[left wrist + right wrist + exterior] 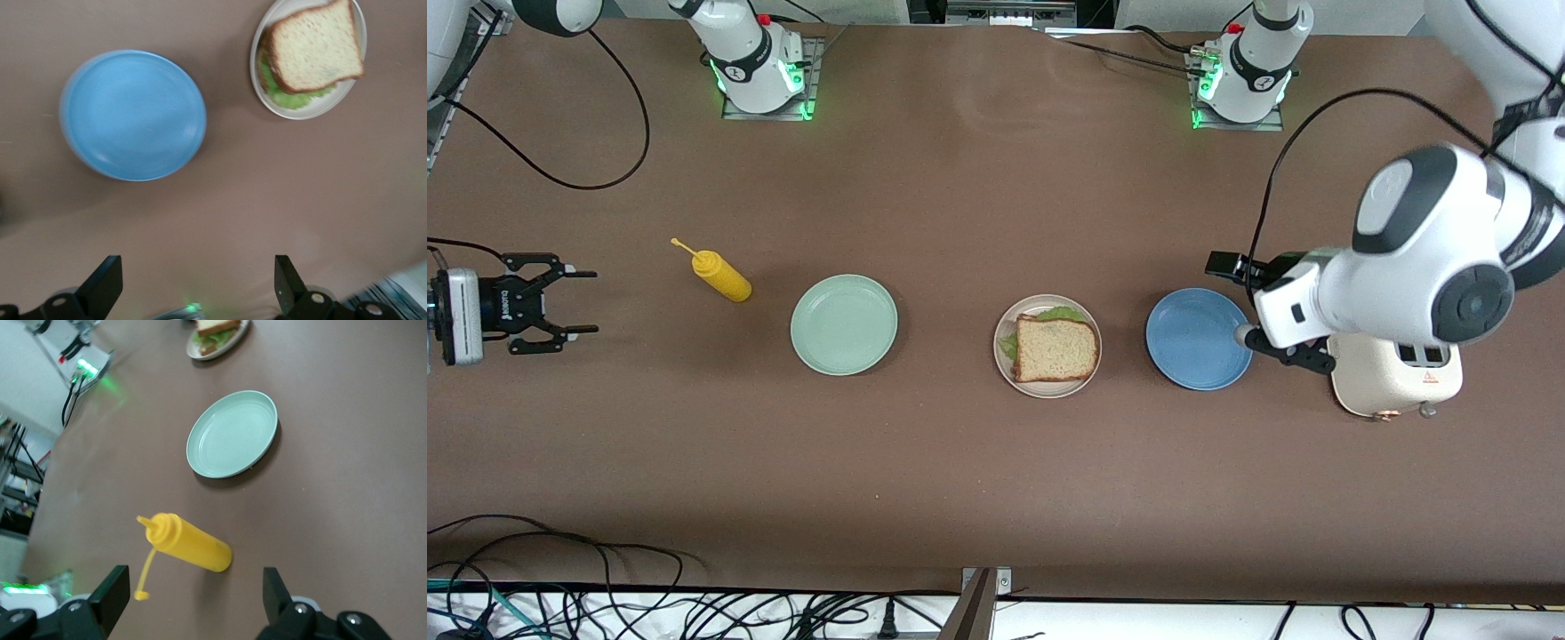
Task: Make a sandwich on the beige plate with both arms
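Note:
The beige plate (1049,389) lies mid-table and holds the sandwich (1055,348): a tan bread slice on top, with green lettuce (1060,313) poking out from under it. The left wrist view shows the same plate (293,112) and sandwich (317,47). My left gripper (197,267) is open and empty. It hangs over the table (1254,307) between the blue plate and the toaster. My right gripper (591,302) is open and empty at the right arm's end of the table. In its wrist view, its fingers (117,583) frame the yellow bottle without touching it.
A blue plate (1197,338) lies beside the beige plate, toward the left arm's end. A cream toaster (1396,382) stands partly under the left arm. A mint-green plate (843,324) and a lying yellow squeeze bottle (725,277) sit toward the right arm's end. Cables run along the near edge.

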